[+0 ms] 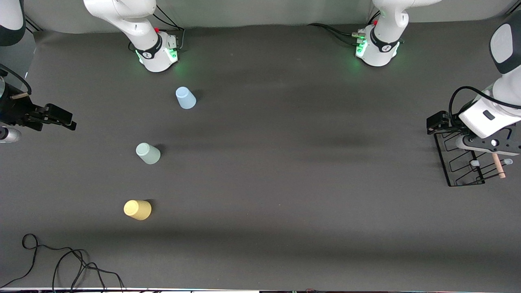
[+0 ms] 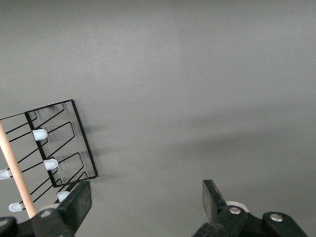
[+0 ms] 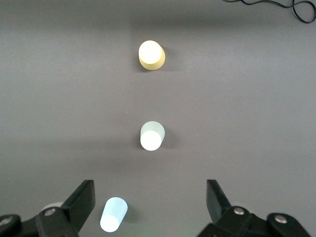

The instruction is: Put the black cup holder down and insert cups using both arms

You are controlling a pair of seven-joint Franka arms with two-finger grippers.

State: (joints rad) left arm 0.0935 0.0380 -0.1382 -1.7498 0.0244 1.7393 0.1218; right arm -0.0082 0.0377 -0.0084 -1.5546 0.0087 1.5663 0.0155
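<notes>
The black cup holder stands at the left arm's end of the table, with its wooden rod on top. It also shows in the left wrist view. My left gripper is open and empty, in the air over the holder's corner and the bare table beside it. Three cups stand upside down toward the right arm's end: light blue, mint green and yellow. My right gripper is open and empty, held high beside the light blue cup, with the mint cup and the yellow cup farther off.
A loose black cable lies at the table's front corner at the right arm's end and shows in the right wrist view. The bases of two other arms stand along the back edge. The dark mat is bare between the cups and the holder.
</notes>
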